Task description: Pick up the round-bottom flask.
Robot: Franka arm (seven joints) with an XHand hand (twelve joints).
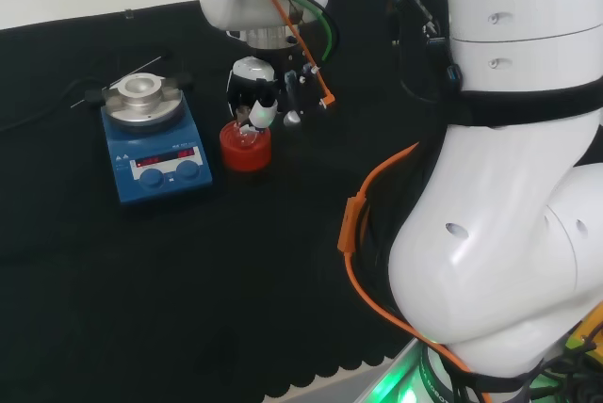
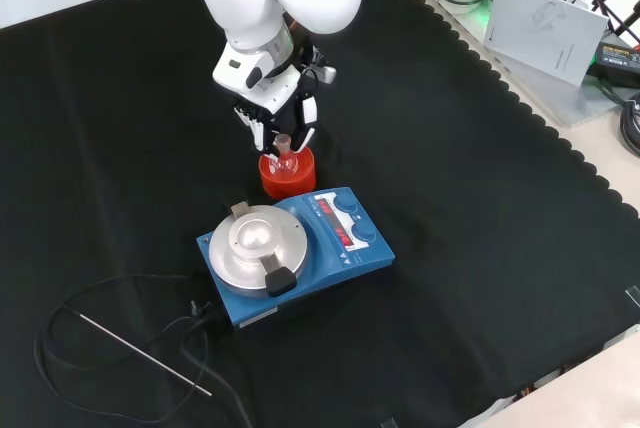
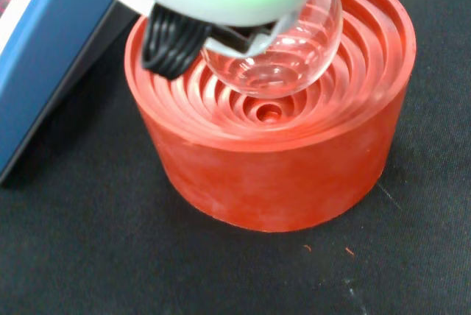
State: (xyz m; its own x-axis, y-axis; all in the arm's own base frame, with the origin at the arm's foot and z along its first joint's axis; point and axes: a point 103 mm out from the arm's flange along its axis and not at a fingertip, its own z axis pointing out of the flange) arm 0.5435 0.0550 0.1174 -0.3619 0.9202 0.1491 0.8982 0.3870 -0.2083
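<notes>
The round-bottom flask (image 3: 276, 50) is seen directly below the hand (image 2: 278, 108), its clear bulb apparently just clear of the red ribbed stand (image 3: 280, 160). The fingers (image 1: 262, 113) are closed about its neck. The glass is judged light, slippery and fragile; the neck is thought the best hold.

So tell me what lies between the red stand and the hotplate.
Nothing: in the front view the stand sits right behind the hotplate, with bare cloth at most.
</notes>
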